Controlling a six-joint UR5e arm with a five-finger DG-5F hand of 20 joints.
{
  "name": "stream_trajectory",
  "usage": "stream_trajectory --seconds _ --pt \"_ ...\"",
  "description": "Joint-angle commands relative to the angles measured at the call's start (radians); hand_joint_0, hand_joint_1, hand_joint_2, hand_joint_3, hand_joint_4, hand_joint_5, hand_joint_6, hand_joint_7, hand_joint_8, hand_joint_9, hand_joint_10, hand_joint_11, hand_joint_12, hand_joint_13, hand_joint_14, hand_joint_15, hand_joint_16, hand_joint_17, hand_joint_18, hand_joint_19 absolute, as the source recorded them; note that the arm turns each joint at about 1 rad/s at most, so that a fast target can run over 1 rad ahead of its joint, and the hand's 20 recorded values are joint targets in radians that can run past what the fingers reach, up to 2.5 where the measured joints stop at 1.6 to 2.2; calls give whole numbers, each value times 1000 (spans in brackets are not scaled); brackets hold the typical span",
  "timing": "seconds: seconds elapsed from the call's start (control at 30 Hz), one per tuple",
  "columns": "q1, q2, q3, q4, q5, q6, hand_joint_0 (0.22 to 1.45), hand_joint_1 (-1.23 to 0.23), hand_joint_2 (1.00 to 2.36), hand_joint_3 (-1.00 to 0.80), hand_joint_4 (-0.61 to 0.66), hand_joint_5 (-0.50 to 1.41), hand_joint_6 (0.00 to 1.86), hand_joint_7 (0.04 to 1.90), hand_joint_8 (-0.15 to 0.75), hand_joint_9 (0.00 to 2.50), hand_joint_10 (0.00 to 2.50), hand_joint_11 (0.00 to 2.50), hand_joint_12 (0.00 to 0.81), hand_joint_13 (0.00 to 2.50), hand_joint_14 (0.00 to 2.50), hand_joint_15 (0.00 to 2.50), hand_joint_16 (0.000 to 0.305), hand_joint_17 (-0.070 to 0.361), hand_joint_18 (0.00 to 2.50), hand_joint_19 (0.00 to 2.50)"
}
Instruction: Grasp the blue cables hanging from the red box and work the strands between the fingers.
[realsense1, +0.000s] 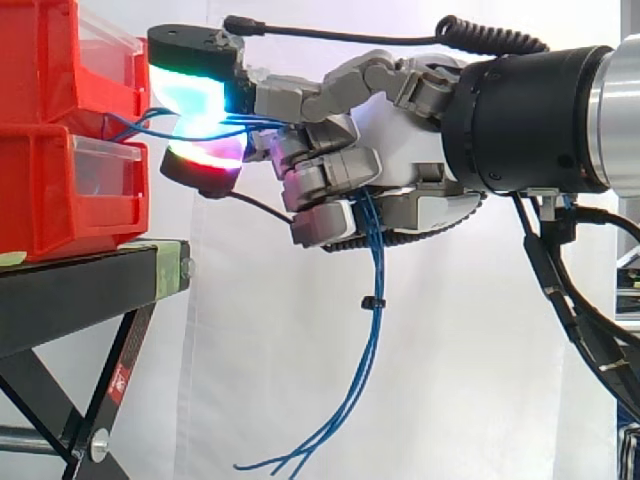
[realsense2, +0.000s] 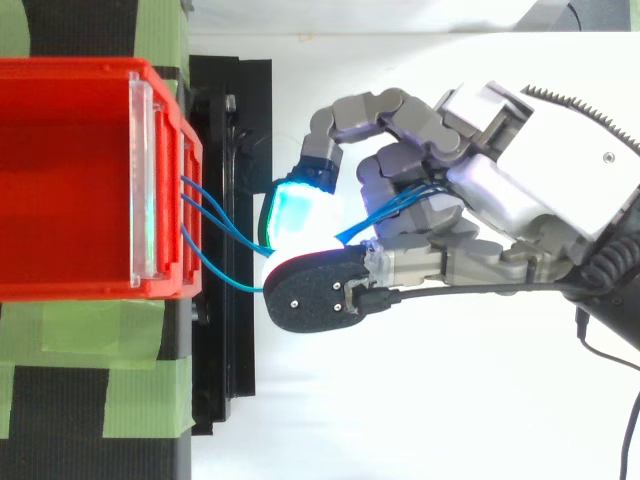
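- Red box (realsense1: 45, 70) sits stacked on a second red bin (realsense1: 60, 195) at the arm-side edge of the black stand (realsense1: 80, 290). There are green tape (realsense2: 140, 350) strips on the stand top.
- Blue cables (realsense2: 210, 225) leave the box front as separate strands, run right into the glowing pads, pass through the fist and hang free below it, well off the stand's edge.
- Fingertips (realsense1: 195, 95), cyan-green above and red below, are pressed together on the strands just beside the box front.
- Robot hand (realsense1: 400, 150) is clamped on the blue cables, with the other fingers curled round the bundle against the palm.
- Progress, my read: the grasp is done. In the top view the strands fan out between the fingers, so the working step looks started at best. Rolling the strands is what's left.
- Hidden or unclear:
  - The cables' anchor inside the box isn't visible.
  - In the side view they emerge at the seam between the stacked bins; can't tell which one.
  - The strand path inside the curled fingers is covered.
  - Strand count is unclear.
  - Both bins are cut off at the left.
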Motion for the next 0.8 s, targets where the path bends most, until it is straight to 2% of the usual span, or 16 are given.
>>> stream_trajectory --seconds 0.0,0.17,0.2,0.23,0.27,0.3,0.33,0.37,0.4,0.43,0.5,0.57,0.67,0.7,0.73,0.77 --pt "1 0 0 0 0 1 1198 -642 1016 -242 251 -128 1358 1092 350 908 2500 1993 431 1023 2500 1295 63 142 1391 1652" --pt "1 0 0 0 0 1 1163 -662 1006 -115 261 -69 1359 1140 350 908 2500 1993 431 1023 2500 1295 63 142 1391 1652" --pt "1 0 0 0 0 1 1085 -701 1005 -114 264 -59 1226 1130 350 908 2500 1993 431 1023 2500 1295 63 142 1391 1652" --pt "0 0 0 0 0 -1 926 -688 1009 -257 278 -13 993 1164 350 908 2500 1993 431 1023 2500 1295 63 142 1391 1652" --pt "0 0 0 0 0 -1 884 -665 1012 -334 261 -4 951 1181 350 908 2500 1993 431 1023 2500 1295 63 142 1391 1652" --pt "0 0 0 0 0 1 855 -633 1013 -403 277 62 713 1251 350 908 2500 1993 431 1023 2500 1295 63 142 1391 1652" --pt "1 0 0 0 0 1 965 -553 1013 -300 271 267 201 1444 350 908 2500 1993 431 1023 2500 1295 63 142 1391 1652" --pt "1 0 0 0 0 1 993 -547 1014 -253 278 320 78 1502 350 908 2500 1993 431 1023 2500 1295 63 142 1391 1652" --pt "0 0 0 0 -2 1 1102 -572 1013 -105 304 422 8 1423 350 908 2500 1993 431 1023 2500 1295 63 142 1391 1652" --pt "1 0 0 0 -3 -1 1202 -605 1012 -31 336 460 15 1304 350 908 2500 1993 431 1023 2500 1295 63 142 1391 1652" --pt "0 0 0 0 -3 -1 1261 -619 1013 -32 363 483 16 1209 350 908 2500 1993 431 1023 2500 1295 63 142 1391 1652" --pt "0 0 0 2 -5 -1 1293 -618 1015 -61 311 520 20 1181 350 908 2500 1993 431 1023 2500 1295 63 142 1391 1652" --pt "0 0 0 5 -6 -1 1303 -613 1017 -77 199 547 17 1367 350 908 2500 1993 431 1023 2500 1295 63 142 1391 1652" --pt "1 0 0 6 -6 -1 1287 -616 1018 -68 176 559 6 1523 350 908 2500 1993 431 1023 2500 1295 63 142 1391 1652" --pt "0 0 0 6 -6 -1 1257 -641 1017 -93 175 433 277 1433 350 908 2500 1993 431 1023 2500 1295 63 142 1391 1652" --pt "0 0 0 5 -6 -1 1251 -643 1016 -88 170 403 330 1417 350 908 2500 1993 431 1023 2500 1295 63 142 1391 1652"
